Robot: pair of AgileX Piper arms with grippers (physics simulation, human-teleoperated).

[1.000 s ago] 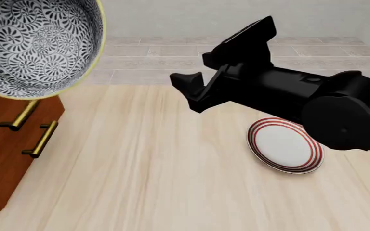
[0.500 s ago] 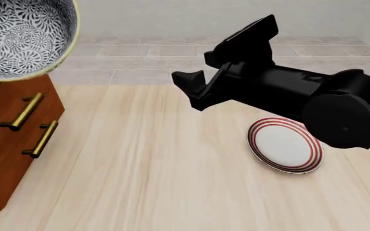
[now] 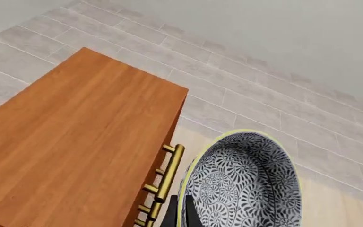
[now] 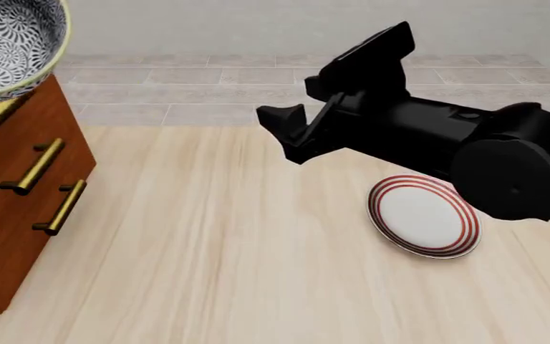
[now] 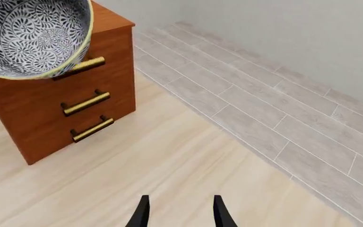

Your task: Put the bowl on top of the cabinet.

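The navy-and-white patterned bowl (image 4: 8, 43) hangs tilted in the air at the top left, over the front upper edge of the reddish-brown cabinet (image 4: 12, 215). In the left wrist view the bowl (image 3: 245, 184) is beside the cabinet top (image 3: 74, 142), off its drawer side, and my left gripper (image 3: 180, 218) is shut on the bowl's rim, with only a dark finger showing. The right wrist view shows the bowl (image 5: 33, 33) in front of the cabinet (image 5: 99, 71) and its top handle. My right gripper (image 4: 283, 135) hovers open mid-table, its fingers (image 5: 142, 213) holding nothing.
A white plate with red rings (image 4: 423, 216) lies on the wooden table (image 4: 208, 272), partly under the right arm. Three brass handles (image 4: 60, 208) stick out from the cabinet's front. Grey tiled floor (image 4: 208, 86) lies beyond the table.
The bowl has moved left, toward the cabinet, and now sits partly beyond the front view's left edge. The right arm and the plate have stayed put.
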